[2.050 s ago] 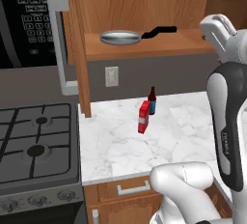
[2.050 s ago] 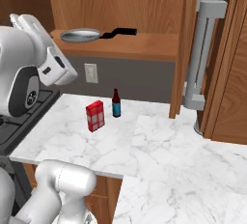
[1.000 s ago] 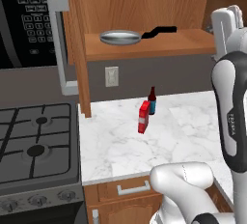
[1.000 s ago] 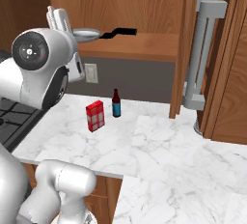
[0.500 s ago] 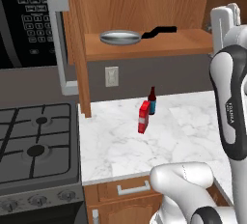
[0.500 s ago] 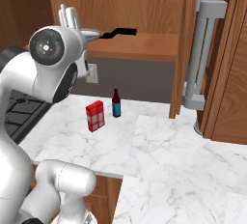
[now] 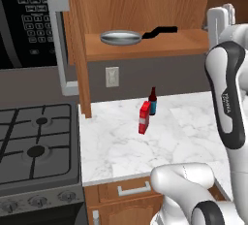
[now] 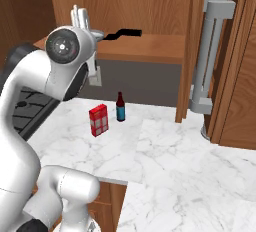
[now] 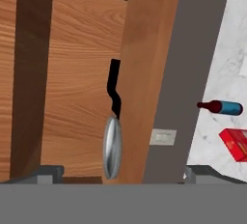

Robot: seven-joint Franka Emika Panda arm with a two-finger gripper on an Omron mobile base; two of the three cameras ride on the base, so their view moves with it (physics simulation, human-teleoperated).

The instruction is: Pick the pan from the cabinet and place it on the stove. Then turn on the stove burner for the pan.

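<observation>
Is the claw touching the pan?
Apart. In the hand view, the claw is open and the pan lies ahead on the shelf, clear of both fingertips.

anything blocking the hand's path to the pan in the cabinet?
Nothing visible. The pan lies alone on the open cabinet shelf, bowl toward the open hand. The bottle and red box stand below on the counter.

silver pan (image 7: 119,37) with black handle, brown wood-grain cabinet (image 7: 145,6), white marble counter (image 7: 193,122).
</observation>
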